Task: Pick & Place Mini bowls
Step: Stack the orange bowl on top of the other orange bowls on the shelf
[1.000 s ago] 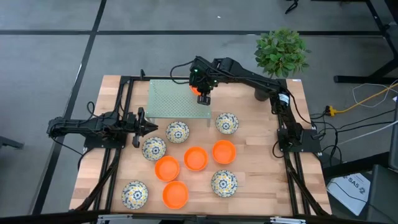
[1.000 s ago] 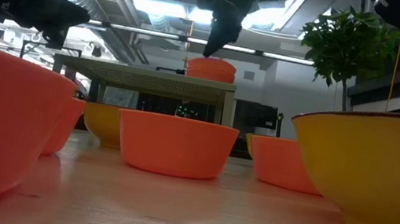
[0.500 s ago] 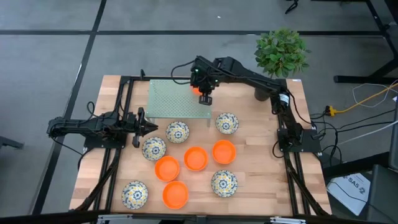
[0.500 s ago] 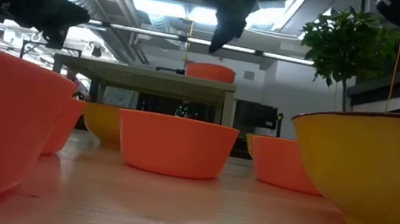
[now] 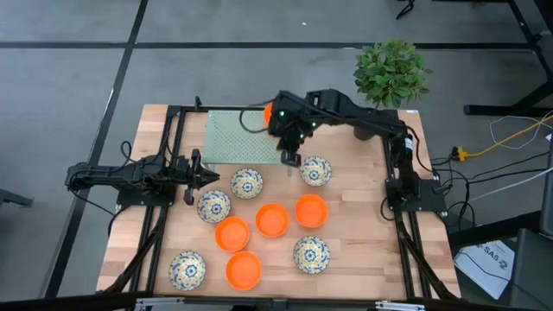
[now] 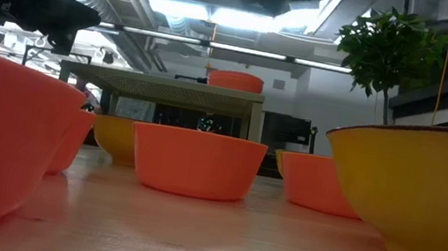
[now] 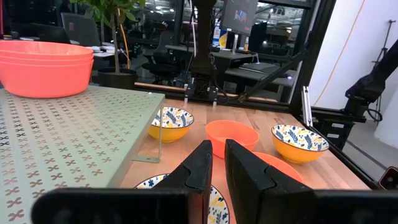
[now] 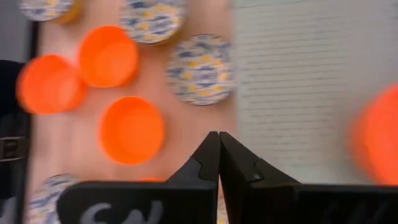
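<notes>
Orange mini bowl [image 5: 269,113] parked on pale perforated shelf [image 5: 233,138], seen from above; right gripper [image 5: 290,159] empty, fingers pinched together, past shelf's front edge near patterned bowl [image 5: 315,170]; left gripper [image 5: 193,177] idle at table's left, beside two patterned bowls. From table height: orange bowl [image 6: 235,80] resting on shelf top, more bowls on wood below. From left wrist: left fingers [image 7: 194,169] narrowly parted, holding nothing. From right wrist: clenched pair [image 8: 219,155] above bowls on table. Judged: one placement finished, next pick starting. Needed next: opening jaws, descending over a bowl rim.
</notes>
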Motion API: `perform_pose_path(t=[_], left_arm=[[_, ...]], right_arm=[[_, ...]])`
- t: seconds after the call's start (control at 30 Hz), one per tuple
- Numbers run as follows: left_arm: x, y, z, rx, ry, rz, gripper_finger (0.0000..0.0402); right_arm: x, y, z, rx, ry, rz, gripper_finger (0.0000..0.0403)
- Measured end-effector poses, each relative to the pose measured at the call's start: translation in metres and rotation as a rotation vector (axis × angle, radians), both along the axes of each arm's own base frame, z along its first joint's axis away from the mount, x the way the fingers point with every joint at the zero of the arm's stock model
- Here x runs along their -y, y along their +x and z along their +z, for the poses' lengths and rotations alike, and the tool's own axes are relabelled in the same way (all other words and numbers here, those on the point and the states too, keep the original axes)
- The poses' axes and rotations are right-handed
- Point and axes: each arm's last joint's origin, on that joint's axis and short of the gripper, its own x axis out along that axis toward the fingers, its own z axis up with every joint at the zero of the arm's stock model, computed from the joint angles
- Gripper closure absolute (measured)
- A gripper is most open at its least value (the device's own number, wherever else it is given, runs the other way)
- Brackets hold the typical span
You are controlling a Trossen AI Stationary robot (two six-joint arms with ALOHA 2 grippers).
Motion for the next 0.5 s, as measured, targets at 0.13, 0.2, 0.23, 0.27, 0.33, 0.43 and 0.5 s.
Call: perform_pose_path(t=[0.13,0.2,0.23,0.27,0.33,0.43,0.5], left_arm=[[0.000,0.000,0.000,0.000,0.000,0.000,0.0363],[0.000,0.000,0.000,0.000,0.000,0.000,0.0363],[0.000,0.000,0.000,0.000,0.000,0.000,0.0363],[0.000,0.000,0.000,0.000,0.000,0.000,0.0363],[0.000,0.000,0.000,0.000,0.000,0.000,0.0363],[0.000,0.000,0.000,0.000,0.000,0.000,0.0363],[0.000,0.000,0.000,0.000,0.000,0.000,0.0363]], right_arm=[[-0.024,0.003,-0.001,-0.014,0.062,0.031,0.0397],[-0.035,0.004,-0.002,-0.022,0.082,0.028,0.0397],[-0.041,0.004,-0.002,-0.026,0.096,0.024,0.0397],[-0.046,0.004,-0.002,-0.030,0.109,0.017,0.0397],[-0.057,0.005,-0.002,-0.038,0.137,0.002,0.0397],[-0.072,0.004,-0.002,-0.046,0.157,0.007,0.0397],[-0.081,0.004,-0.002,-0.049,0.158,0.029,0.0397]])
